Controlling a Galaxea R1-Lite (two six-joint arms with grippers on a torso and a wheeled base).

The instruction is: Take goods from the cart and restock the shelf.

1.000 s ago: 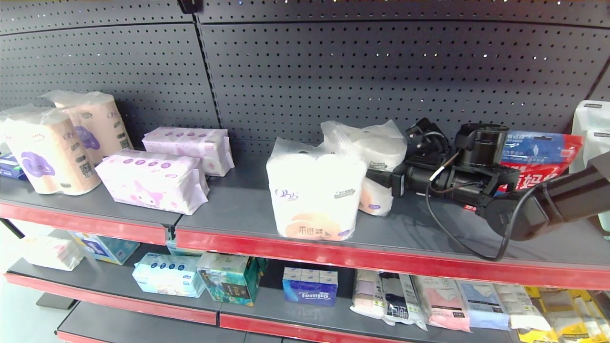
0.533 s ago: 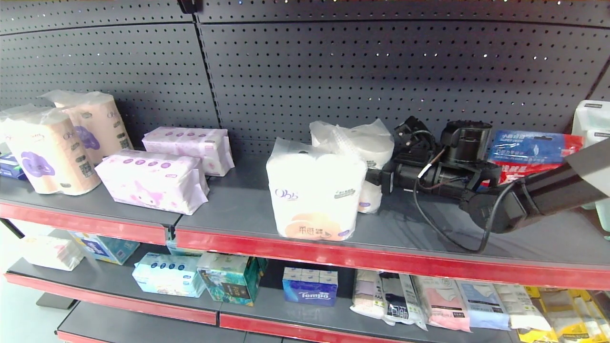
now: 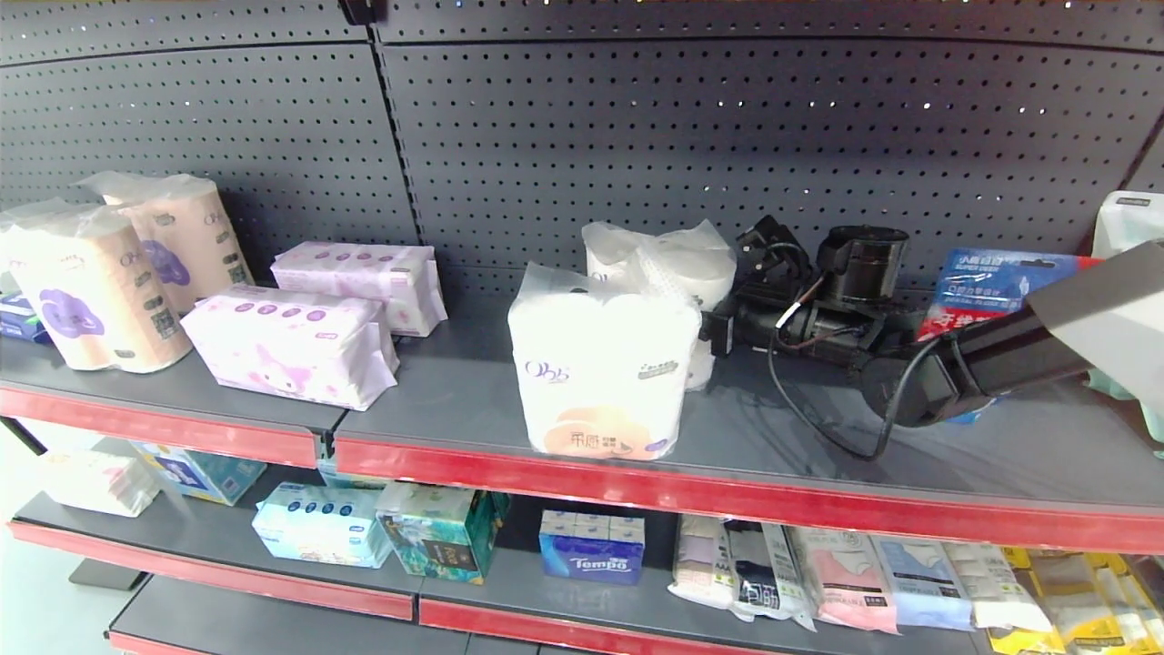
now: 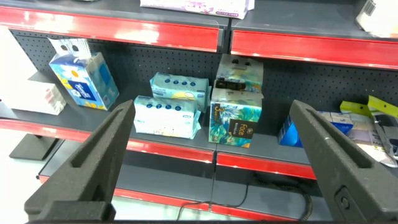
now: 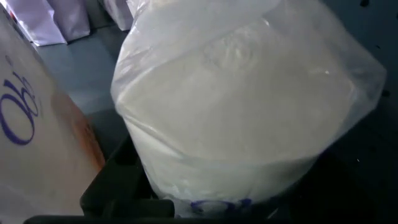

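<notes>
Gripping a white toilet-roll pack (image 3: 659, 264) in loose, crinkled clear wrap, the right tool (image 3: 716, 332) is closed on its side. The pack is over the upper shelf (image 3: 800, 450) near the back edge, just behind a second white pack (image 3: 600, 364) standing at the front edge. Toward the shelf's left end stand two peach roll packs (image 3: 91, 291) and two pink tissue packs (image 3: 291, 341). Up close, the right wrist view shows film stretched over the rolls. The left tool (image 4: 211, 112) hangs open, facing two teal boxes (image 4: 236, 121) one behind the other on a lower shelf.
</notes>
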